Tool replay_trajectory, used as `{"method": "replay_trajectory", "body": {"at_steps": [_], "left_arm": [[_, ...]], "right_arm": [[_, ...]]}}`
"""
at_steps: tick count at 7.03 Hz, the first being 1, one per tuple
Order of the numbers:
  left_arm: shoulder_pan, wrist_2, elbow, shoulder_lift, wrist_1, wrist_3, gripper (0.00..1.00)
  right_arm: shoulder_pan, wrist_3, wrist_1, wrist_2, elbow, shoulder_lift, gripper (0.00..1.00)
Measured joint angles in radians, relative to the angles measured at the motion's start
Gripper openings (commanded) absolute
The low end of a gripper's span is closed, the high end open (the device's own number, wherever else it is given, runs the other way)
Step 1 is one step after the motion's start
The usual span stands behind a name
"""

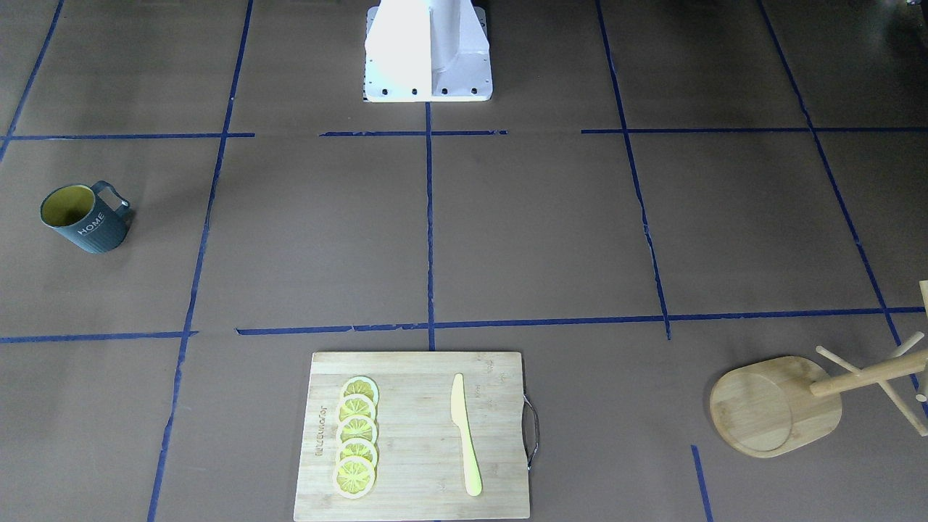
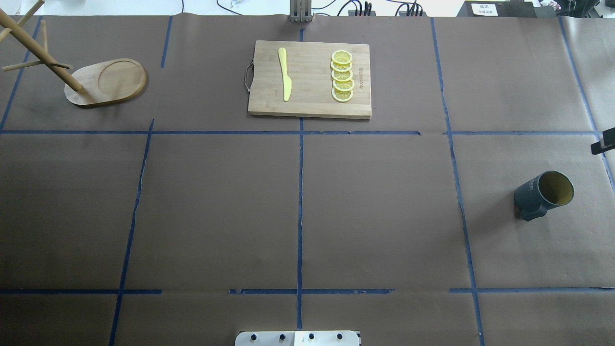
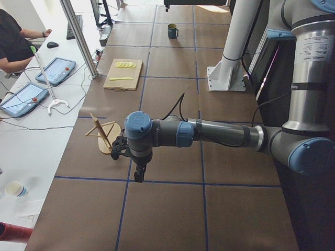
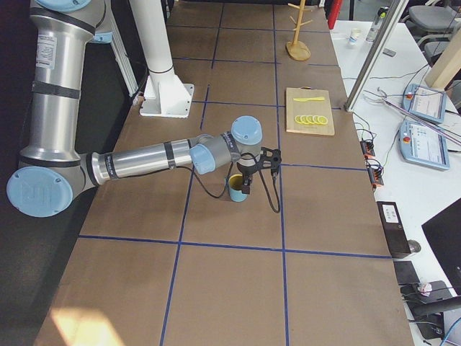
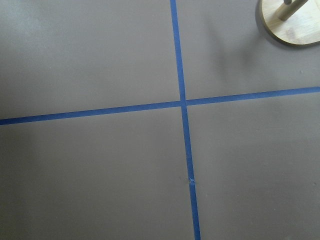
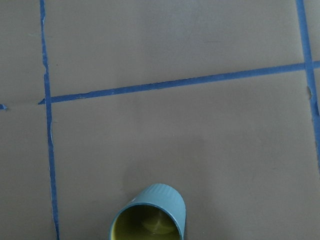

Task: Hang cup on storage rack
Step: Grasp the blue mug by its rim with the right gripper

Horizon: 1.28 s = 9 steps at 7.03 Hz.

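The cup [image 1: 85,217], dark blue-grey with a yellow-olive inside and white "HOME" lettering, stands upright on the robot's right side of the table [image 2: 545,194]. Its rim shows at the bottom of the right wrist view [image 6: 150,217]. The storage rack [image 1: 776,406], a light wooden mug tree, stands at the far left [image 2: 105,81]. Its base shows in the left wrist view [image 5: 292,27]. My right gripper [image 4: 245,186] hangs just beside the cup [image 4: 235,189]. My left gripper [image 3: 138,175] hangs above the table near the rack [image 3: 103,137]. I cannot tell whether either gripper is open or shut.
A wooden cutting board [image 2: 310,103] with several lemon slices [image 2: 342,76] and a yellow knife [image 2: 285,74] lies at the table's far middle. The robot's white base [image 1: 428,51] stands at the near edge. Blue tape lines cross the brown table. An operator [image 3: 15,44] sits beyond the far edge.
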Motion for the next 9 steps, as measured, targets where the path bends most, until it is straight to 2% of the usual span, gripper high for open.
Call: {"method": "replay_trajectory", "body": {"at_steps": [1,2,4,8,9], "left_arm": [[0.0,0.0,-0.007,0.001,0.001,0.0,1.0],[0.0,0.0,-0.011,0.001,0.002,0.0,1.0],[0.0,0.0,-0.014,0.001,0.002,0.0,1.0],[0.0,0.0,-0.015,0.001,0.002,0.0,1.0],[0.0,0.0,-0.016,0.001,0.002,0.0,1.0]], "right_arm": [[-0.053,0.104,0.097,-0.042,0.003,-0.028,1.0],[-0.103,0.164,0.144,-0.087,0.002,-0.041,1.0],[-0.165,0.196,0.164,-0.142,-0.006,-0.048,1.0],[-0.221,0.2,0.163,-0.16,-0.08,-0.038,0.99],[-0.238,0.201,0.162,-0.16,-0.098,-0.031,0.89]]}}
